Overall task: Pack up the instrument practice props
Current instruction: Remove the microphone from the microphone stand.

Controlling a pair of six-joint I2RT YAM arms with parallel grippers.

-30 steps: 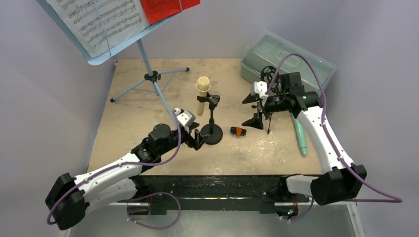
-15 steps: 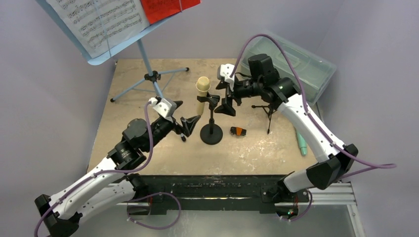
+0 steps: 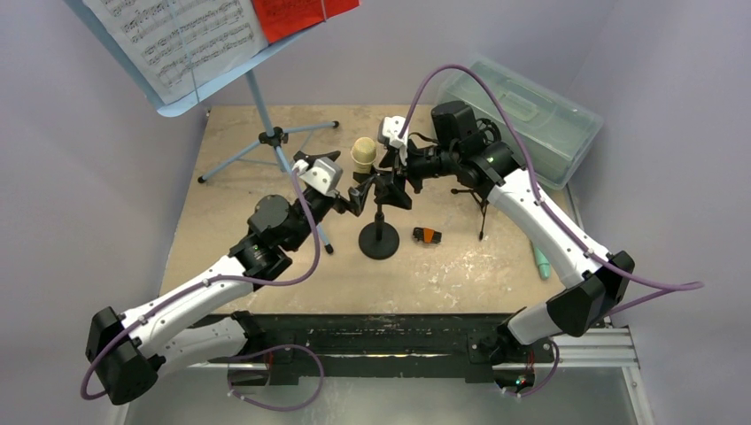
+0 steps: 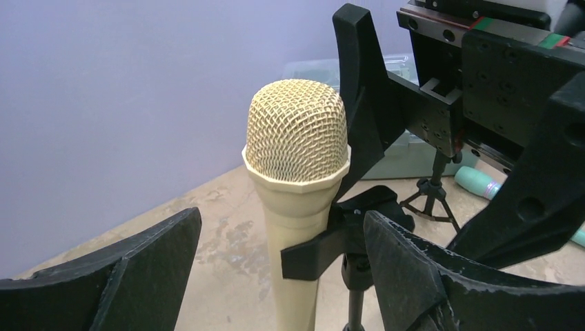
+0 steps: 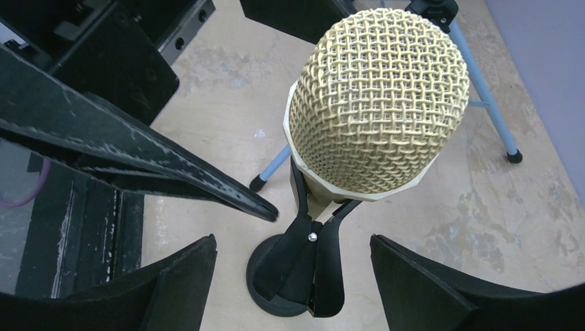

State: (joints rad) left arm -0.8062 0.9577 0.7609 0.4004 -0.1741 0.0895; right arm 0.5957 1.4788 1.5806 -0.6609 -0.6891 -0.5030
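The left gripper [image 3: 357,196] and right gripper [image 3: 400,180] gape open around the cream microphone [image 4: 296,131]; lifting it out looks next, one clamping it, one steadying the stand [image 3: 379,241]

Cream microphone [image 4: 296,193]: woven mesh head, smooth matt plastic body.

Left claw [image 3: 358,197] and right claw [image 3: 398,175] now beside cream microphone [image 3: 361,152].
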